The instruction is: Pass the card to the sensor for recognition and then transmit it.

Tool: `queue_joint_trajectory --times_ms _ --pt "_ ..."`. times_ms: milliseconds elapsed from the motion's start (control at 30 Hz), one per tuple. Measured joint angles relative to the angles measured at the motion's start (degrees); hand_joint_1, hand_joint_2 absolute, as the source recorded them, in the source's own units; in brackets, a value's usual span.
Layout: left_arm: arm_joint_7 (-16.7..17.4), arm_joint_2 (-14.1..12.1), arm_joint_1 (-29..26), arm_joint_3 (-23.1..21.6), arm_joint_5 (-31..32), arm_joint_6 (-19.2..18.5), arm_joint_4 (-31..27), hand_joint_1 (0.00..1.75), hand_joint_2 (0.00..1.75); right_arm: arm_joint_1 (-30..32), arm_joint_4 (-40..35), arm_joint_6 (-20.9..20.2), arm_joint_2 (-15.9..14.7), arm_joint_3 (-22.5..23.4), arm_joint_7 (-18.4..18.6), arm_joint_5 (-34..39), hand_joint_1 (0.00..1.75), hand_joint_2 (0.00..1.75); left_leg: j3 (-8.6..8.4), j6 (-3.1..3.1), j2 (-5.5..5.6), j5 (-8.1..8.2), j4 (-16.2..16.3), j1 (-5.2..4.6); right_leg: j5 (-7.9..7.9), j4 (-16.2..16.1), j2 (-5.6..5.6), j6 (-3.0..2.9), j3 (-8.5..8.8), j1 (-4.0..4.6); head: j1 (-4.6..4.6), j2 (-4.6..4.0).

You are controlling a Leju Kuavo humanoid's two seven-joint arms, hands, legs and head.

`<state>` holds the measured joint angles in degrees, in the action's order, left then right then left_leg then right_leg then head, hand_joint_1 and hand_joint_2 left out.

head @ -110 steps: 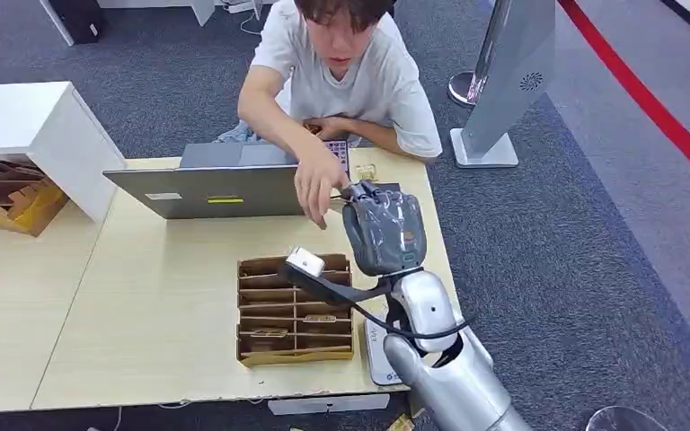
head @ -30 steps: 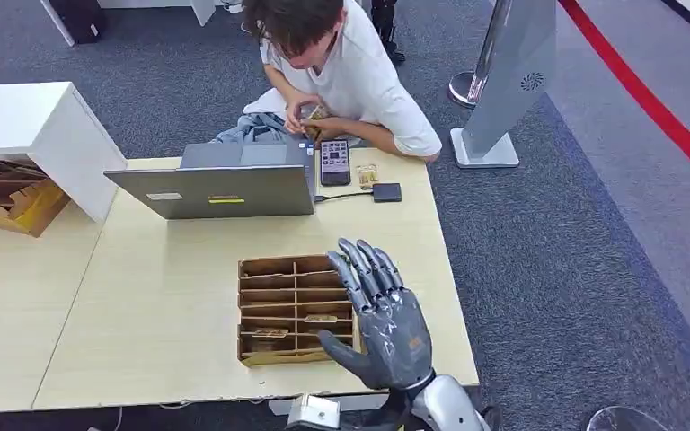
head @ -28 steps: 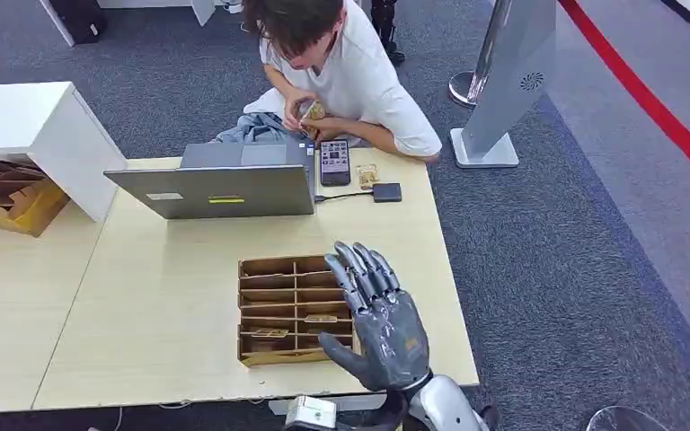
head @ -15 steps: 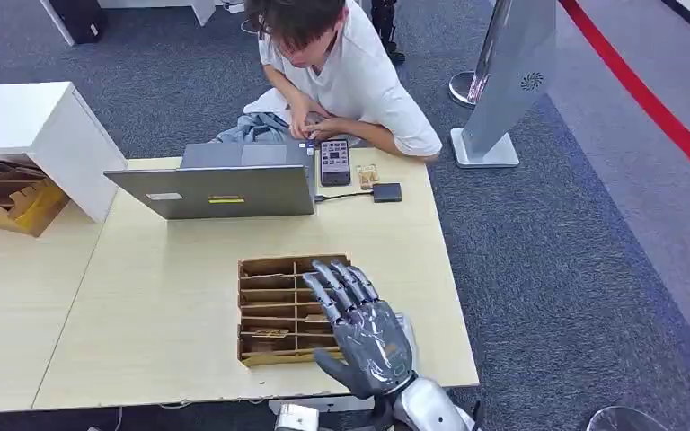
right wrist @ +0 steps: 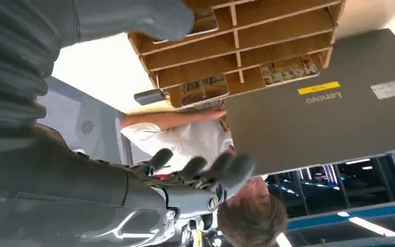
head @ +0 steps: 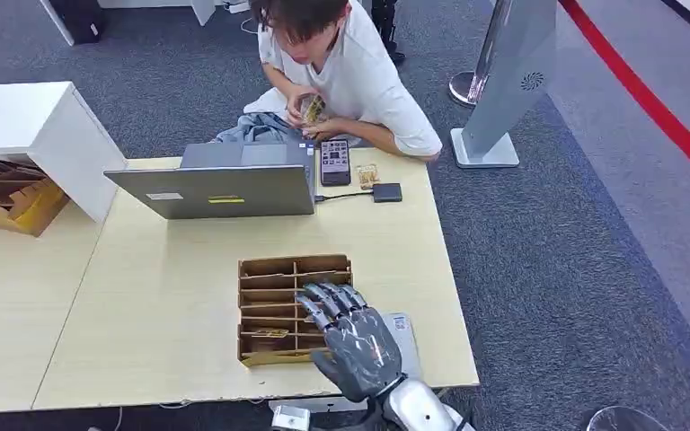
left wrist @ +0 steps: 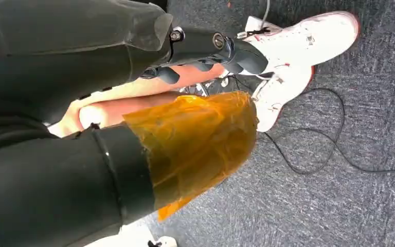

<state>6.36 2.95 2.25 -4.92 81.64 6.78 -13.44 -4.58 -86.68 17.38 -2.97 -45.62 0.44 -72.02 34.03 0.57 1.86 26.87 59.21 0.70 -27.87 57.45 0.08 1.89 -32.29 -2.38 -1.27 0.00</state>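
**A:** Where is the right hand (head: 357,346)?

**B:** Low over the near right part of the counter (head: 144,305), back upward, spread across the right edge of the wooden divider tray (head: 274,305). Its fingers (head: 328,301) are apart and reach over the tray's right compartments. It has hold of nothing.

**A:** And the cards?

**B:** One card (head: 269,333) lies in a near compartment of the tray. The right wrist view shows more printed cards (right wrist: 287,68) in other slots. Another card (head: 313,109) is in the hands of the person (head: 350,72) sitting at the far side of the counter.

**A:** The sensor?

**B:** A small black box (head: 387,192) sits on the far right of the counter, wired to the open laptop (head: 225,184). A phone (head: 334,162) lies just left of it. I cannot say for certain that the box is the sensor.

**A:** The left hand?

**B:** The left hand (left wrist: 205,51) hangs over the carpet (left wrist: 339,195) with its dark fingers open, nothing in them.
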Motion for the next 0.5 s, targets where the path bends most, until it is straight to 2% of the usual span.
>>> queue_joint_trajectory --times_ms 500 --pt "0.02 -0.07 0.22 -0.98 -0.04 -0.31 0.0 0.0 0.0 -0.92 3.23 -0.52 0.02 0.0 0.68 0.04 0.66 1.75 0.0 0.0 0.0 0.0 0.0 0.0 0.0 0.0 0.0 0.0 0.0 0.0 0.0 0.0"
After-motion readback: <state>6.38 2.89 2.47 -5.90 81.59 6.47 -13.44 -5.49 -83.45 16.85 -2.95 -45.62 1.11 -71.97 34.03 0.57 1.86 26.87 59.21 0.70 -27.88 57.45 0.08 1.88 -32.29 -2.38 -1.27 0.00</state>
